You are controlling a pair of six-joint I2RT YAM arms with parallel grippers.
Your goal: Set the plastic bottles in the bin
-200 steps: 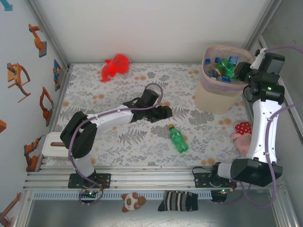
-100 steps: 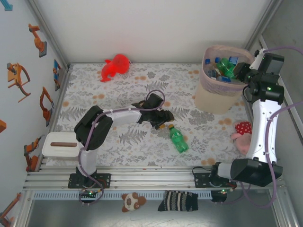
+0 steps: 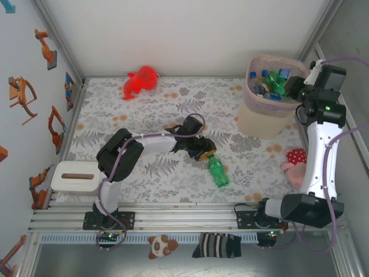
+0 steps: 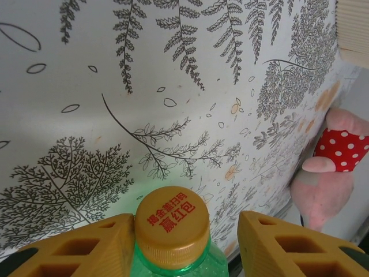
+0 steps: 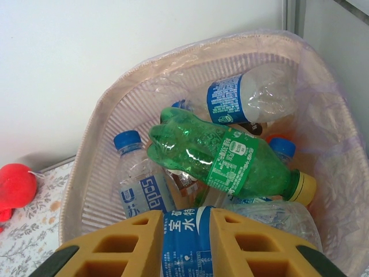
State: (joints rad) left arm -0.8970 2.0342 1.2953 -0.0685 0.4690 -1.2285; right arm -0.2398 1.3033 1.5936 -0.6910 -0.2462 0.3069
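Observation:
A green plastic bottle (image 3: 218,171) with a yellow cap (image 4: 172,222) lies on the leaf-patterned table, right of centre. My left gripper (image 3: 204,153) straddles that cap: its left finger (image 4: 86,245) touches it, and a gap remains on the right, so it is open. The beige bin (image 3: 268,118) stands at the far right, holding several bottles, among them a green one (image 5: 230,158) and a clear one with a blue label (image 5: 141,184). My right gripper (image 3: 294,86) hovers over the bin's rim (image 5: 115,92), part shut and empty.
A red plush toy (image 3: 140,81) lies at the far edge. A pink plush with a red dotted part (image 3: 295,164) sits near the right arm, well to the right of the green bottle. A flat white box (image 3: 75,178) rests at the near left corner.
My left arm has reached right and down until its fingers came around the green bottle's cap, and the jaws have narrowed. The right arm has not moved.

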